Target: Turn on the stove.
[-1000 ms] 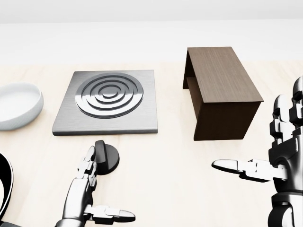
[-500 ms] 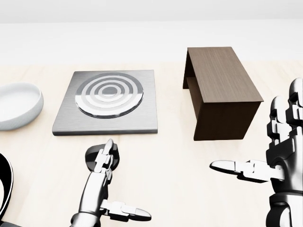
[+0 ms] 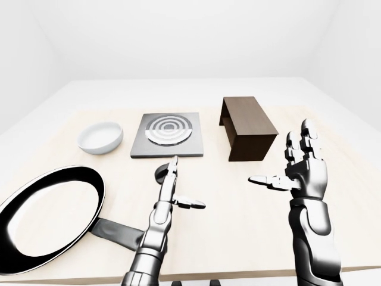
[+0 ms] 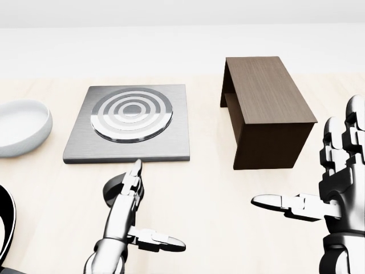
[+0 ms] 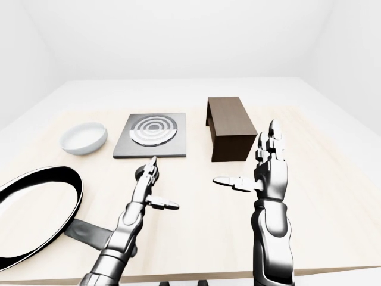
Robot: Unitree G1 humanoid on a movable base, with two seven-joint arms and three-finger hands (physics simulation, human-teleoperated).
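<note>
The stove plate (image 4: 126, 123) is a grey square with light and dark concentric rings, left of centre in the head view. Its black round knob (image 4: 112, 192) lies on the table just below it, and my left fingers (image 4: 132, 182) cover part of it. My left hand (image 4: 159, 206) is open, with the fingers stretched straight over the knob towards the plate's lower edge and the thumb out to the right. My right hand (image 4: 302, 171) is open and empty, palm turned left, held above the table at the right.
A brown wooden box (image 4: 268, 108), open at one side, stands right of the stove plate. A white bowl (image 4: 20, 125) sits at the left. A large black frying pan (image 3: 47, 214) lies at the lower left, with its handle near my left forearm. The table's near edge (image 3: 238, 275) runs along the bottom.
My left hand slid up over the knob, which showed its raised grip a second ago and is now partly covered. The stove rings look brighter. The right hand barely moved.
</note>
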